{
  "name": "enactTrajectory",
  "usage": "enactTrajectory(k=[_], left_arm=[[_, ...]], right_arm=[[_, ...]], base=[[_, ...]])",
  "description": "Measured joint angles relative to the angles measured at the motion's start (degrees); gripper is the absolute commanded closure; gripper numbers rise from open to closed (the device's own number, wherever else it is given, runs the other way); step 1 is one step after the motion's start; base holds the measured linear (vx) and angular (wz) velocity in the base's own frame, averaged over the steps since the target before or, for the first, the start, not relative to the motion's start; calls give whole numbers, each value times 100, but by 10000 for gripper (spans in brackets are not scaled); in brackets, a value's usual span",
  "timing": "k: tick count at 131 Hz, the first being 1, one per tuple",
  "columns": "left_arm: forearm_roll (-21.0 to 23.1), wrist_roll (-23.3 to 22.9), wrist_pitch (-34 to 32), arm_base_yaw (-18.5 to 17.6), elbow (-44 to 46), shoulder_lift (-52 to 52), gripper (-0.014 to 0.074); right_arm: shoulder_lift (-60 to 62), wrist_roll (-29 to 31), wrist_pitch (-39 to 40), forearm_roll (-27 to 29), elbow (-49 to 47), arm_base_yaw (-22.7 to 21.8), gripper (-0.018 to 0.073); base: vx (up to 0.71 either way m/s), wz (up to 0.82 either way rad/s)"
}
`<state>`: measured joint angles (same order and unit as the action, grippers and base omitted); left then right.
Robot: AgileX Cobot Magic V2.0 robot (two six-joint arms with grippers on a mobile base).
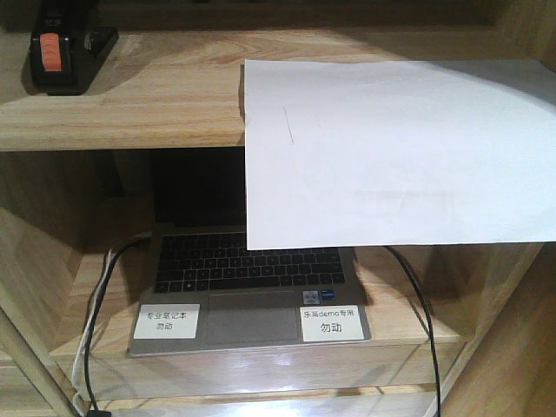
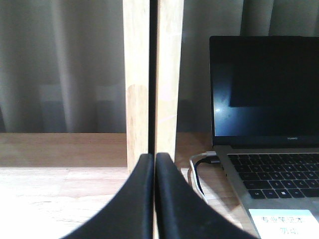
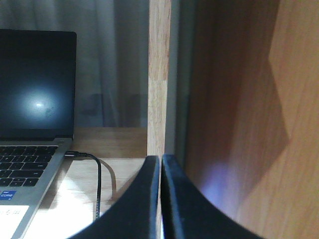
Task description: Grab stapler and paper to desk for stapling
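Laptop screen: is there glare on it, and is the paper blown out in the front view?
Right wrist view: a soft white glare patch on the dark screen. Left wrist view: only a small glint near its left edge. Front view: the paper is bright but not blown out; its faint line is readable.
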<state>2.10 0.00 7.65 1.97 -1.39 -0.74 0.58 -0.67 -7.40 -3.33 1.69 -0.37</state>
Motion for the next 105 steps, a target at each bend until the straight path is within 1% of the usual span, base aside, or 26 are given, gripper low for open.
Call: enactTrajectory(k=[105], left_arm=[[0,0,0,0,0,0,603]], right_arm=[[0,0,0,0,0,0,565]], base=[[0,0]])
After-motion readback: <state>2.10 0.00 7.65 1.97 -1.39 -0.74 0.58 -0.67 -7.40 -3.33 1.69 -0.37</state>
